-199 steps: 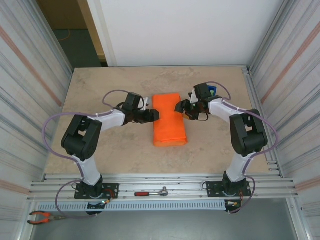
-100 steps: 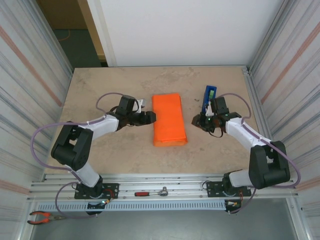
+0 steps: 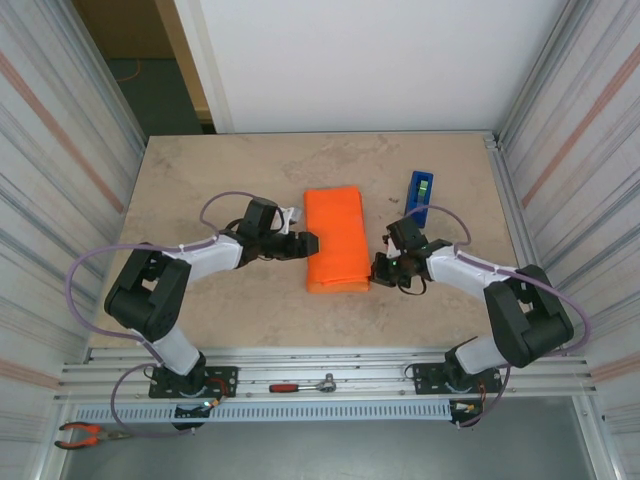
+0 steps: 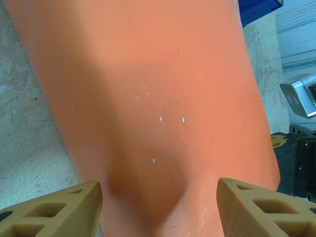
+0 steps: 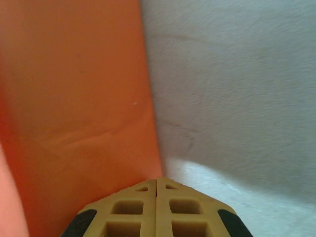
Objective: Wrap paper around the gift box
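The orange paper [image 3: 337, 240] lies folded into a long packet in the middle of the table; the gift box is hidden, presumably under it. My left gripper [image 3: 308, 243] stands open at the packet's left edge. In the left wrist view its fingers [image 4: 64, 207] are spread wide with the paper [image 4: 158, 98] bulging between them. My right gripper [image 3: 378, 268] is shut at the packet's near right edge. In the right wrist view its closed tips [image 5: 157, 180] meet right at the paper [image 5: 74, 98] border, with nothing visibly between them.
A blue tape dispenser [image 3: 420, 188] stands on the table [image 3: 200, 180] behind the right arm; it also peeks in at the left wrist view's top right [image 4: 256, 7]. A ratchet wrench [image 3: 305, 384] and pliers [image 3: 85, 433] lie on the front rail. Corrugated walls close both sides.
My right gripper left the packet's far right edge, swung out near the dispenser, came back to the near right edge, and closed. The left gripper shifted slightly along the left edge.
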`<move>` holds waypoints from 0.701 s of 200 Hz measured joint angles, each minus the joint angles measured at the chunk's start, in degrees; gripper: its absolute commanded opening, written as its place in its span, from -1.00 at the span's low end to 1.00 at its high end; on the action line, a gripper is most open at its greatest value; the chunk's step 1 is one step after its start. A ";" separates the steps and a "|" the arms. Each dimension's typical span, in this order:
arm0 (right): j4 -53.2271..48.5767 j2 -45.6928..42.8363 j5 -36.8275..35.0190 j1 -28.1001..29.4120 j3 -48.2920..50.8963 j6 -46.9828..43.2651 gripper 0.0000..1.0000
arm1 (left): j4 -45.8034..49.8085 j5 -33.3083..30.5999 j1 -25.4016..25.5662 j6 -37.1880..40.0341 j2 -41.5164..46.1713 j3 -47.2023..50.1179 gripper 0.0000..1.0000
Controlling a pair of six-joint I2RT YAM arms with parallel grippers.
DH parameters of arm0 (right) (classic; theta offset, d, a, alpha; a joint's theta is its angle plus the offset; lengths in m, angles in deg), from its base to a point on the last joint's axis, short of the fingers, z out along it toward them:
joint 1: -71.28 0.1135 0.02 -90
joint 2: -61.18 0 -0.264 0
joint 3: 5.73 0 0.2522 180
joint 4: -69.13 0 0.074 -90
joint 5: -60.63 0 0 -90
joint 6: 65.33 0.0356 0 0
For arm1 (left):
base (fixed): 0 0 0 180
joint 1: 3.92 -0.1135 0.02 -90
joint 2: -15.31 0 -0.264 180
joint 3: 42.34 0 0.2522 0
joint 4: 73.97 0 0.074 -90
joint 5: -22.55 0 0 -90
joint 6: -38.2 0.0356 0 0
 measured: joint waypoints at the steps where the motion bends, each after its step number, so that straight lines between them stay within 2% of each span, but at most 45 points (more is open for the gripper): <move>1: 0.11 0.00 0.02 0.11 0.04 0.07 -1.00 | 0.00 0.00 0.00 0.00 0.00 0.02 0.25; 41: 2.19 -1.14 2.91 -0.87 1.97 1.90 -1.00 | -0.90 0.11 0.11 -0.04 -0.59 0.35 0.25; 86: -0.59 -7.17 5.84 -7.61 2.99 1.68 -1.00 | -1.38 0.42 0.04 -0.04 -0.26 0.46 0.26; 119: -3.23 -13.40 6.03 -11.89 2.97 0.90 0.11 | 0.28 -0.28 0.04 0.26 3.52 0.48 0.27; 127: -3.28 -14.34 6.23 -11.87 2.93 0.63 0.28 | 0.59 -0.74 0.09 0.48 4.92 0.70 0.28; 140: -3.56 -14.84 6.95 -11.34 2.19 0.35 0.40 | 1.07 -2.03 0.48 0.94 7.17 1.36 0.31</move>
